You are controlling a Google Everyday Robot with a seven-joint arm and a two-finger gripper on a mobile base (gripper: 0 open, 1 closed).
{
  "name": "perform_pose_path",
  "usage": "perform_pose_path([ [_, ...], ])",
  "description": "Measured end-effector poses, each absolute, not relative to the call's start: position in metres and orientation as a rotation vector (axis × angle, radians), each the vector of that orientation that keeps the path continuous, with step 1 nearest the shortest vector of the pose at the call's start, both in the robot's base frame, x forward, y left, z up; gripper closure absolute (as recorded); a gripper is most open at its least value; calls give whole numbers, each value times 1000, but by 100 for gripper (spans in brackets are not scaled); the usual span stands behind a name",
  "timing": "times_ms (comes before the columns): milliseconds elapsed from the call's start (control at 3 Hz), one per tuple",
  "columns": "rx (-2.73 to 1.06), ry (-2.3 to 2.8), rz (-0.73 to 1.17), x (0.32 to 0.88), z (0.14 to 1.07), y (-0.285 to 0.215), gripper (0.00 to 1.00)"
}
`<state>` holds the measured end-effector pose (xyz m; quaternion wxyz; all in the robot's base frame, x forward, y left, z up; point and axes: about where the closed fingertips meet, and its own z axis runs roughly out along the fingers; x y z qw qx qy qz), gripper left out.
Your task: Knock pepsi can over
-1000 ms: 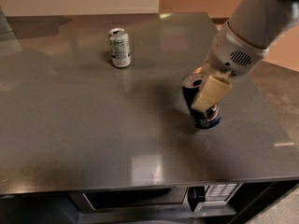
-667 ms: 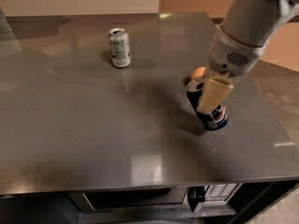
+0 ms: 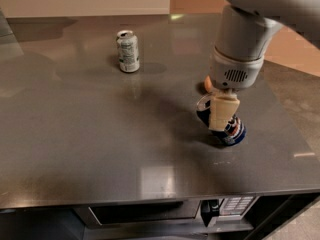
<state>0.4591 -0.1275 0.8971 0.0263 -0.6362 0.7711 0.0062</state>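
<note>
The pepsi can [image 3: 235,131] is dark blue with a red and white logo. It is on the grey table [image 3: 90,134], right of the middle, and leans over with its silver top to the upper left and its base on the table at the lower right. My gripper [image 3: 221,110] hangs straight down from the grey wrist and is against the can, covering its middle part. The can's middle is hidden behind the gripper.
A silver-and-green can [image 3: 128,51] stands upright at the back left of the table. The table's right edge is close to the pepsi can. An appliance with a keypad [image 3: 235,205] sits under the table's front edge.
The gripper has moved down a little. The pepsi can has gone with it and now leans over more than before.
</note>
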Motion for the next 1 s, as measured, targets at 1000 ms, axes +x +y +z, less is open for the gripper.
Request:
perform_pose_path([
  [1000, -2098, 2351, -25, 449, 873, -112, 0],
])
